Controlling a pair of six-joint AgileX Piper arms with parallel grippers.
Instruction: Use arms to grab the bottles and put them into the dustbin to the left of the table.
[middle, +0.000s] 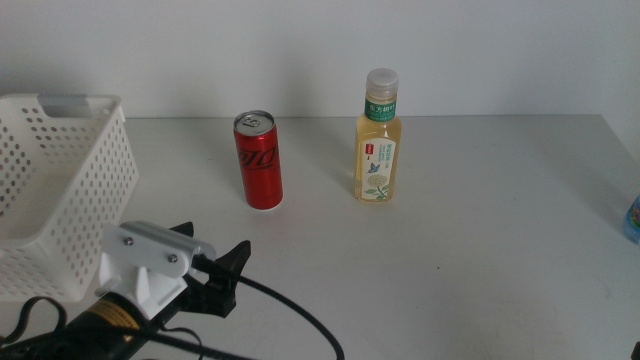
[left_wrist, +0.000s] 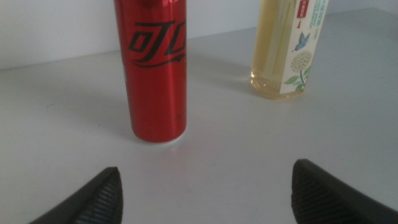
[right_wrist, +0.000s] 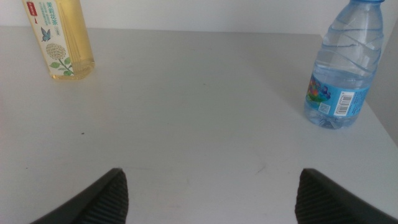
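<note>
L gripper (middle: 235, 262) low near bin (middle: 60, 190), jaws spread, facing can (middle: 259, 160). R gripper (right_wrist: 211, 193) jaws spread, betw bottle (right_wrist: 62, 37) & water bottle (right_wrist: 341, 68).

1. My left gripper (middle: 235, 262), jaws spread wide, has bare table (middle: 450, 270) up to the red can (middle: 259, 160) at 12 o'clock.
2. Basket (middle: 60, 190) blocks 9 o'clock.
3. Yellow bottle (middle: 379, 137) stands at 2 o'clock.
</note>
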